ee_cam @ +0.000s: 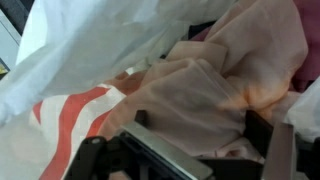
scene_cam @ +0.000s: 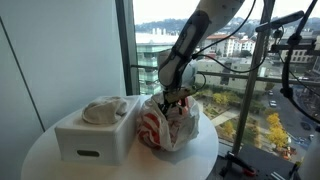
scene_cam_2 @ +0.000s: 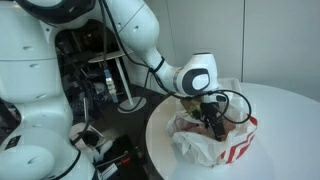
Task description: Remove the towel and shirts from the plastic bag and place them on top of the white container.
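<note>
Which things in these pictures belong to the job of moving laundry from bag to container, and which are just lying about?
Job: bag, shirts inside it, towel on the container, end effector reaching into the bag.
Just there: table, stand by the window.

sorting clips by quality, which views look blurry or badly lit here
Wrist view: soft, the plastic bag and pale pink shirt sit too close to focus. In an exterior view the window backlights the gripper; in an exterior view the table is evenly lit, no glare.
</note>
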Controlling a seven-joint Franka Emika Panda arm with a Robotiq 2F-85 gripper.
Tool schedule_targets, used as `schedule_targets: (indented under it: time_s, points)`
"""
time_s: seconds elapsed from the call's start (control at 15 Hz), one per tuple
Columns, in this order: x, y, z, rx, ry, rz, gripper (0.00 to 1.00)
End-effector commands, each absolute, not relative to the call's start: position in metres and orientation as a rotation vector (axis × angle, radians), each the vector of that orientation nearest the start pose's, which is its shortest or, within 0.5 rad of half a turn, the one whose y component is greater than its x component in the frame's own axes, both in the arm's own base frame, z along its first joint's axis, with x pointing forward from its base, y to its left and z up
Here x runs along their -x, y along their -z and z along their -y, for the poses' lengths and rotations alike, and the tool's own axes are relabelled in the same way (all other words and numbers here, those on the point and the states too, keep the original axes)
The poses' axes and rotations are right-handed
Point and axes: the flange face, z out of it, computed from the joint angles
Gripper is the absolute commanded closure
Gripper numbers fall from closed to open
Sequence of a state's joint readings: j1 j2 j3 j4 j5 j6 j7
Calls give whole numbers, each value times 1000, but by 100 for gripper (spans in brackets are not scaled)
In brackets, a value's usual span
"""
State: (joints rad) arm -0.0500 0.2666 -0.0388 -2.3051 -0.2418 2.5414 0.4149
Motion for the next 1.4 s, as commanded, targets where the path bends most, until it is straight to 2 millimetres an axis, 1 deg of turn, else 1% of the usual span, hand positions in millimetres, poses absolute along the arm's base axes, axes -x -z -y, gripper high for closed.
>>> schedule_targets:
  time_s: [0.0,0.07,0.13,0.4,0.53,0.73,0.8,0.87,0.93,1.0,1.2,1.33]
  points:
    - [-537,-201,57,3221,-49,-546,0]
    - [-539,-198,57,3215,-53,-550,25]
    - [-540,-196,57,3213,-56,-556,26]
    - [-545,-206,55,3182,-36,-588,58]
    - [-542,-210,54,3161,-74,-624,73]
    - [-536,-217,56,3122,-158,-677,91]
    - [-534,-221,58,3108,-182,-708,92]
    - [-532,-227,60,3096,-207,-740,89]
    - [-530,-233,63,3087,-222,-768,89]
    - [-525,-243,65,3085,-239,-800,91]
    - [-509,-279,74,3062,-373,-900,89]
    - [-498,-307,80,3052,-474,-979,89]
